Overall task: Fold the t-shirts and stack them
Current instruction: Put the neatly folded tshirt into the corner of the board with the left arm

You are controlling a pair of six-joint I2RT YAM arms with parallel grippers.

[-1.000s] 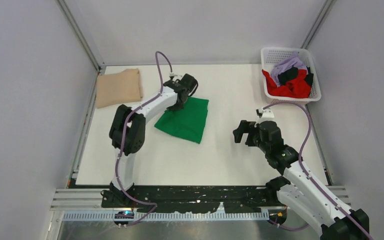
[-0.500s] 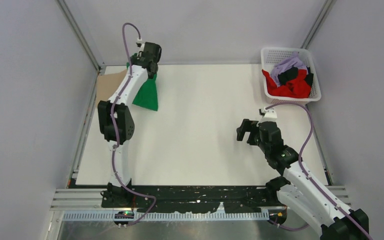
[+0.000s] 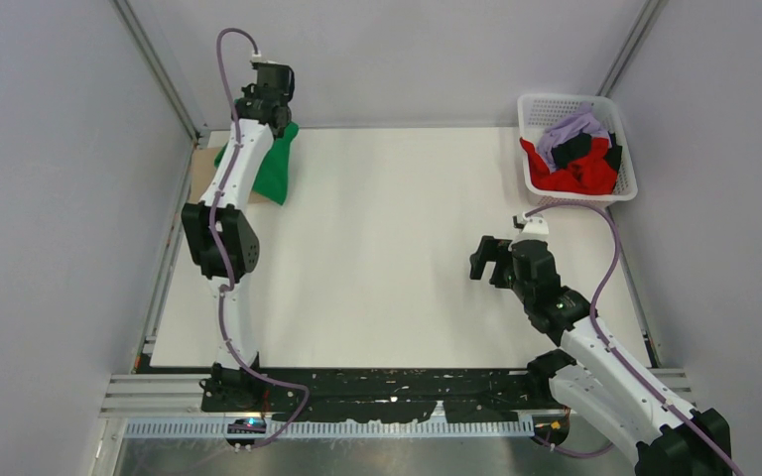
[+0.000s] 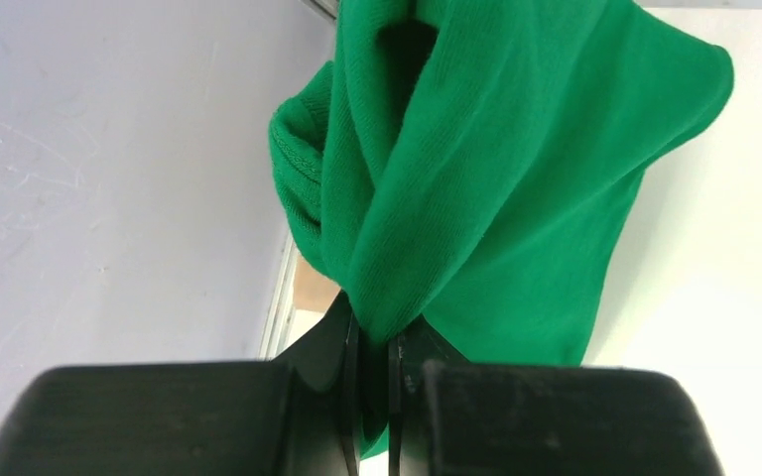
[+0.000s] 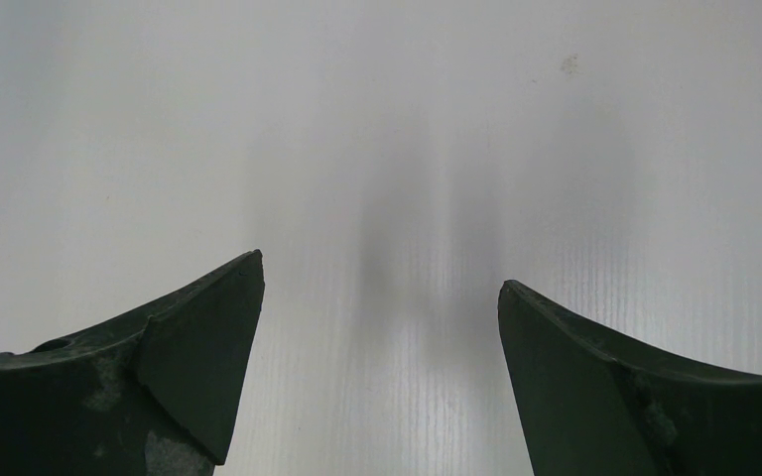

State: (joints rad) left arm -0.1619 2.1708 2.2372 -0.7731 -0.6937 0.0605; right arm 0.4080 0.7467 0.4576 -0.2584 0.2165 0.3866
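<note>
Two grippers differ: the left gripper (image 4: 367, 342), upper left in the top view, is clamped on a bunched green shirt (image 4: 516, 169) hanging down, hiding most of the tan shirt (image 3: 200, 164); the right gripper (image 5: 381, 327), lower right, gapes wide over the table (image 3: 407, 248), holding nothing.

Robot lab test cell: grey panel walls (image 3: 60, 198), aluminium frame posts (image 3: 160, 69), white tabletop (image 3: 407, 278), aluminium base rail (image 3: 139, 399) carrying arms.
</note>
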